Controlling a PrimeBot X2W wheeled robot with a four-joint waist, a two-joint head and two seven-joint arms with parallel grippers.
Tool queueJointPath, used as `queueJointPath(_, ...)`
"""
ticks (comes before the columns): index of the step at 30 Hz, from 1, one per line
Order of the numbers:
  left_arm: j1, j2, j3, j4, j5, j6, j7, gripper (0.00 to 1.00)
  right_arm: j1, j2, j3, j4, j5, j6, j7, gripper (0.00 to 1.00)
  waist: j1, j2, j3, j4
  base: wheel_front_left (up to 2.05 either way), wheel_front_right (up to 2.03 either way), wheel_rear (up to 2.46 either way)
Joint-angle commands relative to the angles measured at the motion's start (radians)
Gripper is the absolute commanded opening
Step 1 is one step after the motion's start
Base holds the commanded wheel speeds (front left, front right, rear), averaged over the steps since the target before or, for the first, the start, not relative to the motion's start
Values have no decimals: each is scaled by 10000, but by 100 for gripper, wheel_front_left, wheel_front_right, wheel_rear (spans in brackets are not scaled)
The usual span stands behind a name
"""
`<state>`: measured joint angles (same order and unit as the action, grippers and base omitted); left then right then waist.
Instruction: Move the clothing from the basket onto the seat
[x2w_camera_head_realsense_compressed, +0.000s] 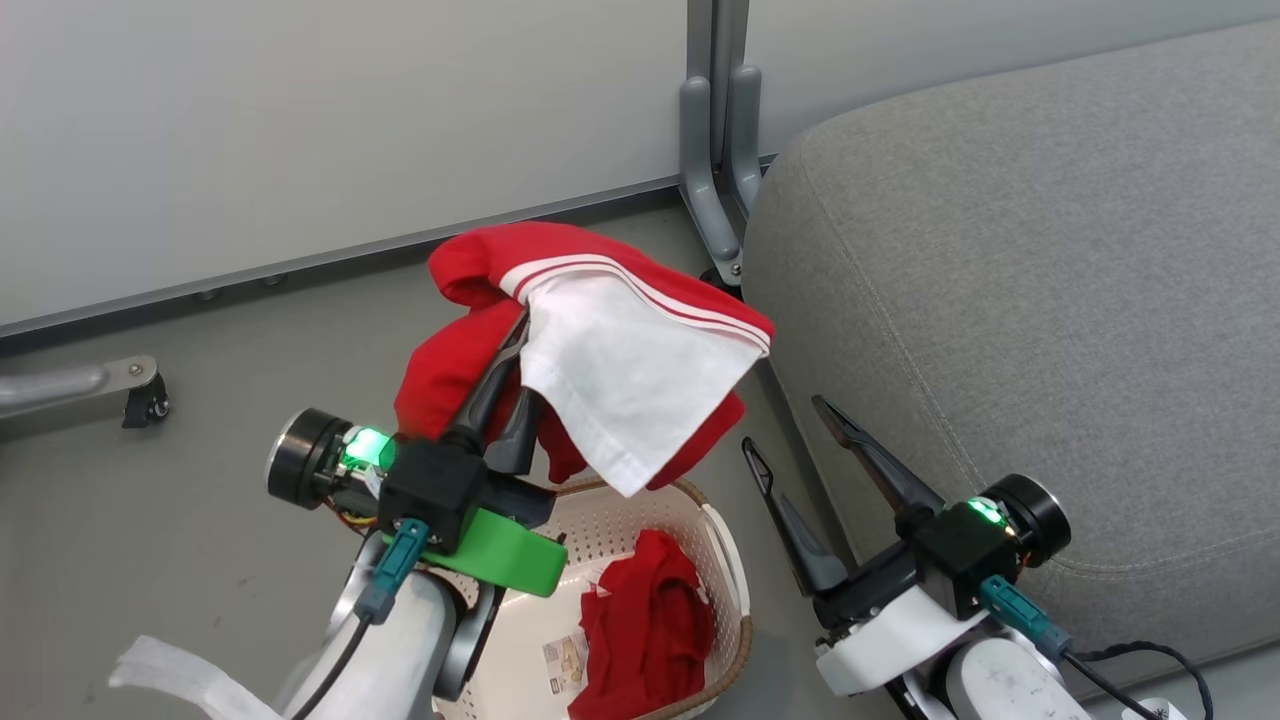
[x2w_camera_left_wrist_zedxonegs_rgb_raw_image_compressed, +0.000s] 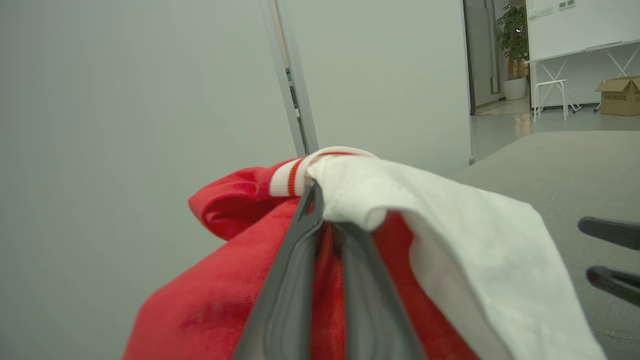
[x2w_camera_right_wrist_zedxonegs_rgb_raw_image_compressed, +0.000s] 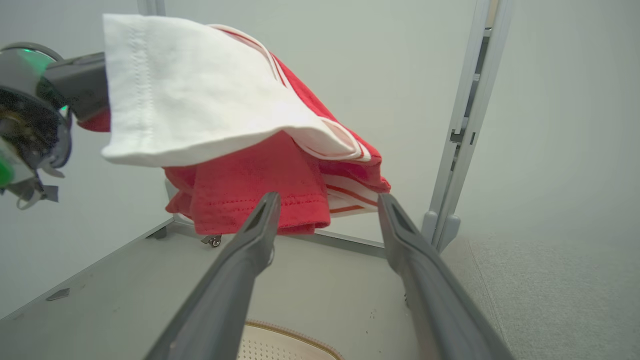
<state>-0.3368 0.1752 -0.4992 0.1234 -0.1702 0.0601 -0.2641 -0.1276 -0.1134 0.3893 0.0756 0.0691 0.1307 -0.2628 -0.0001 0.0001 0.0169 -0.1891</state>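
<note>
The left pincer (x2w_camera_head_realsense_compressed: 512, 375) is clamped on the striped red garment (x2w_camera_head_realsense_compressed: 620, 370) and holds it in the air above the basket (x2w_camera_head_realsense_compressed: 738, 640), just beside the seat (x2w_camera_head_realsense_compressed: 1050, 300) but not yet over it. The cloth looks light and limp: it drapes over both fingers, with the white panel hanging loose, so it will likely swing and trail when carried. The right pincer (x2w_camera_head_realsense_compressed: 783, 422) hovers with its fingers well apart and nothing between them, between basket and seat.

The plain red garment (x2w_camera_head_realsense_compressed: 645, 625) lies crumpled in the basket; its raised, bunched crest seems the best place to pinch. The draped fabric hides the left fingertips, so the depth of the bite cannot be judged. No lettering is readable, and the left arm and the frame edge cut off part of the basket.
</note>
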Motion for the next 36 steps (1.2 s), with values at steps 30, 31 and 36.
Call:
queueJointPath(30, 491, -450, -1110, -72, 284, -781, -7, 0, -13, -198, -128, 574, -261, -1, -31, 100, 1, -1, 172, 229, 0, 0, 0)
queueJointPath(31, 489, -445, -1130, -74, 272, -797, -3, 0, -14, -203, -115, 600, -247, -1, -31, 100, 1, -1, 171, 236, 0, 0, 0)
queueJointPath(36, 442, -382, -1182, -28, 206, -837, 8, 0, -6, -252, 64, 847, 36, -1, -31, 0, 1, -1, 188, 275, 0, 0, 0)
